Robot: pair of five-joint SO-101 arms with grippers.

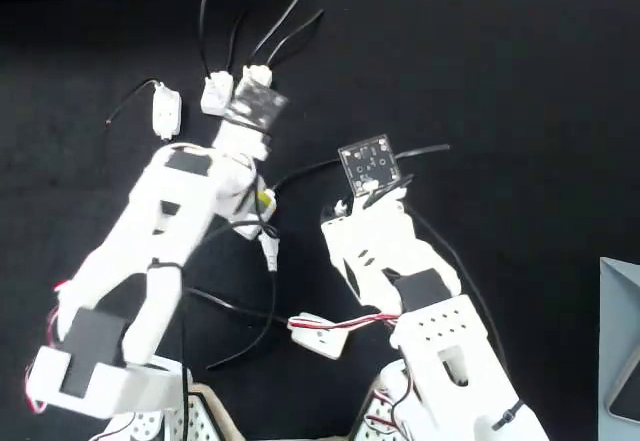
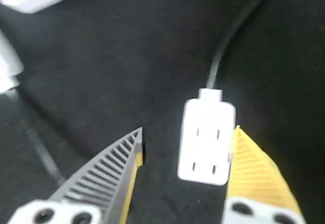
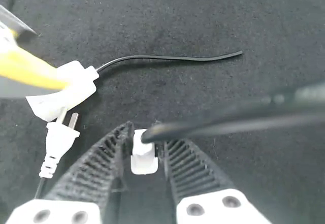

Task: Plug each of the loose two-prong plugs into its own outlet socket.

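My right claw point(image 3: 143, 132) is pinched shut, its black ribbed fingers point(image 3: 185, 163) gripping a small, blocky white plug point(image 3: 143, 159) that trails a black cord point(image 3: 228, 117). My left claw point(image 2: 187, 131) gapes wide, with one grey ribbed finger point(image 2: 109, 165) and one yellow finger point(image 2: 256, 170). A smooth, rounded white socket point(image 2: 207, 140) lies between them, touching the yellow one. Just beside that socket a second plug point(image 3: 58, 137) lies loose, prongs toward it. The counter point(image 1: 520, 81) is matte black cloth. More white sockets point(image 1: 165, 111) lie farther out.
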